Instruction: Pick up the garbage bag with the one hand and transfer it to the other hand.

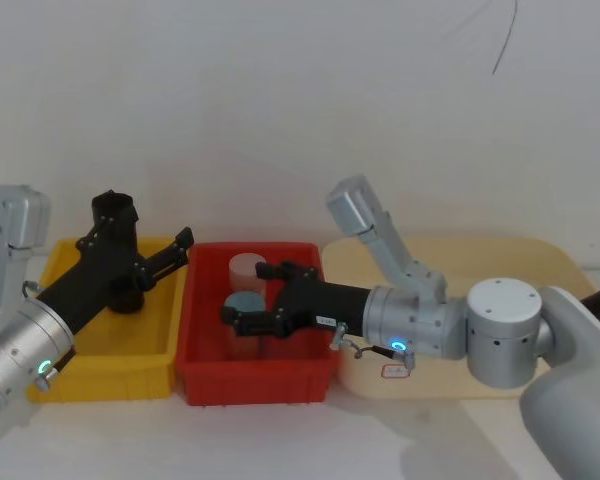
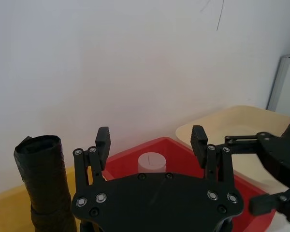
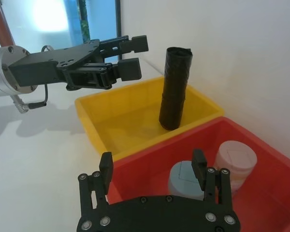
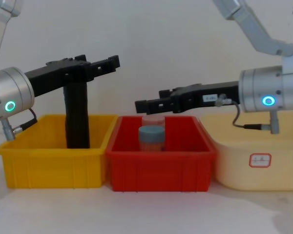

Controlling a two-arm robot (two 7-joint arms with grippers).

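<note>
Barely begun, by the look of it. Starting nearest, at the red bin (image 1: 255,378): find the right gripper (image 1: 248,292) hanging just above its middle, fingers spread wide and holding nothing, over a blue-lidded jar (image 4: 151,134) and a pale pink one (image 3: 237,157) (neither part of the job). Note a beige tray (image 4: 234,165) just beside the red bin on the robot's right.

Moving to the red bin's left: see the yellow bin (image 1: 100,375) just beside it, and the left gripper (image 3: 134,57) in the air over that, likewise spread open and empty.

Farther back, left of the red bin and deeper than its middle: spot the garbage bag (image 3: 176,87), a black roll standing upright on the yellow bin's floor, near the left gripper's fingertips but apart from them (no label to be made out from these angles).

So nothing done yet: not gripped, not lifted, not passed. Left to do, judging from this: close the right gripper round the roll, raise it clear, carry it toward the left gripper, let that take hold, then release.
</note>
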